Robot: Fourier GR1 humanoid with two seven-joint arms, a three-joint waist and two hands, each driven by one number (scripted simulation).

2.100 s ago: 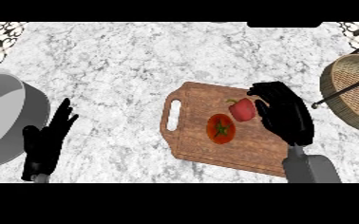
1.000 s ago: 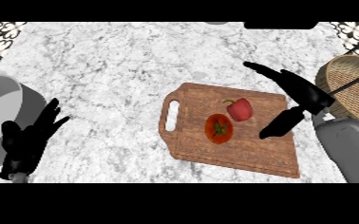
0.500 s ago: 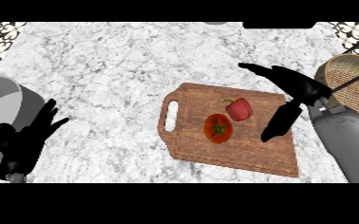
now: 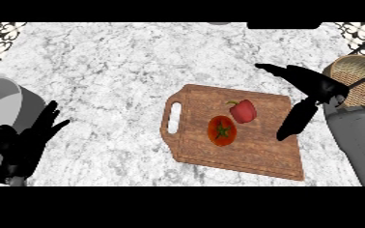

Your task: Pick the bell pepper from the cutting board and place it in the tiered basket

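The right hand [image 4: 311,92] is spread open, holding nothing. The small red bell pepper [image 4: 243,110] lies just left of it on the brown wooden cutting board [image 4: 242,149]; closing there risks nudging the red tomato [image 4: 221,130] nearby.

White-grey marbled counter [image 4: 128,67] fills view; grey round vessel [image 4: 16,101] at left edge; even light.

Single head cam, looking steeply down on marble counter [image 4: 128,72] from above the robot. Cutting board [image 4: 249,149] sits right of center, mid-distance. Forearms enter from lower edge, left hand [image 4: 28,142] at frame left, right hand [image 4: 310,89] at frame right. No 2nd view.
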